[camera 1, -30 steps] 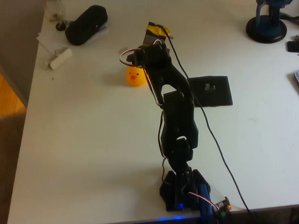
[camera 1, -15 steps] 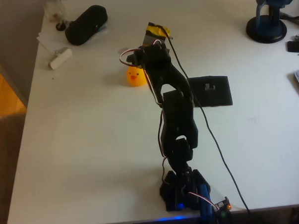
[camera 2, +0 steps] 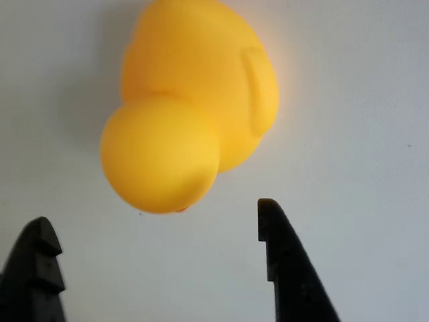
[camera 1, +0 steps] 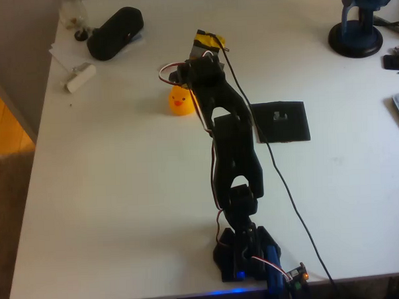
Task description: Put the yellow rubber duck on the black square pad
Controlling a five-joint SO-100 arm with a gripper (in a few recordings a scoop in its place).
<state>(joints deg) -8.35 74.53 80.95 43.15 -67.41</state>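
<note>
The yellow rubber duck [camera 1: 179, 101] stands on the white table [camera 1: 122, 192], left of centre in the overhead view. In the wrist view the duck [camera 2: 188, 100] is seen from above, just beyond the fingertips and free of them. My gripper [camera 2: 154, 215] is open, its two black fingers [camera 2: 285, 268] spread wider than the duck's head with nothing between them. From overhead the gripper [camera 1: 188, 77] hangs over the duck's far right side, its fingers hidden under the black arm. The black square pad [camera 1: 281, 121] lies flat to the right of the arm, with nothing on it.
A black oblong case [camera 1: 115, 32] and a small white object [camera 1: 80, 76] lie at the far left on papers. A dark blue stand [camera 1: 357, 37] sits at the far right corner. The arm's base [camera 1: 247, 256] is at the near table edge, and a cable [camera 1: 287, 192] trails beside it.
The arm's wrist has shifted slightly left and away, closer over the duck. The duck and the pad have stayed in place.
</note>
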